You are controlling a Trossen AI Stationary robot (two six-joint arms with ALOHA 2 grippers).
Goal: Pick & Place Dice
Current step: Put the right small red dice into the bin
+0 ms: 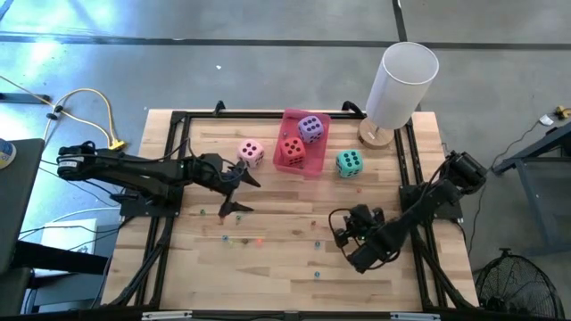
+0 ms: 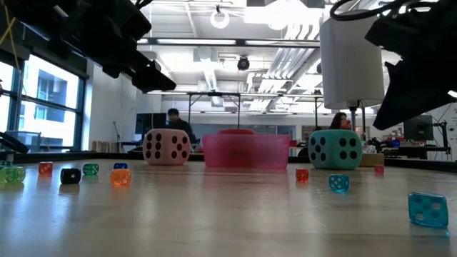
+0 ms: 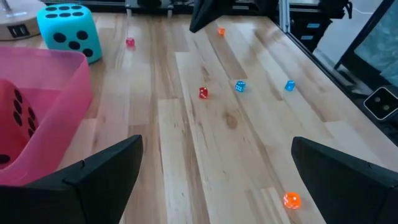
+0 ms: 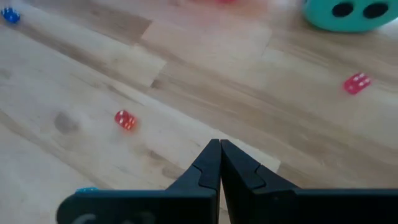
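Observation:
A pink translucent tray (image 1: 318, 119) stands at the table's far middle. In it lie the red die (image 1: 291, 150) and the purple die (image 1: 310, 129). The pink die (image 1: 252, 152) rests on the wood just left of the tray, and the teal die (image 1: 349, 163) rests just right of it. My left gripper (image 1: 244, 194) is open above the table, nearer than the pink die. In the left wrist view its fingers (image 3: 106, 177) frame bare wood beside the tray (image 3: 43, 118). My right gripper (image 4: 219, 155) is shut above the wood, nearer than the teal die (image 4: 345, 12).
A white cylinder on a wooden base (image 1: 400, 85) stands at the far right corner. Tiny coloured dice (image 1: 259, 239) lie scattered over the near half of the table. Black frame rails (image 1: 169, 169) run along both sides. People sit in the room beyond (image 2: 173, 118).

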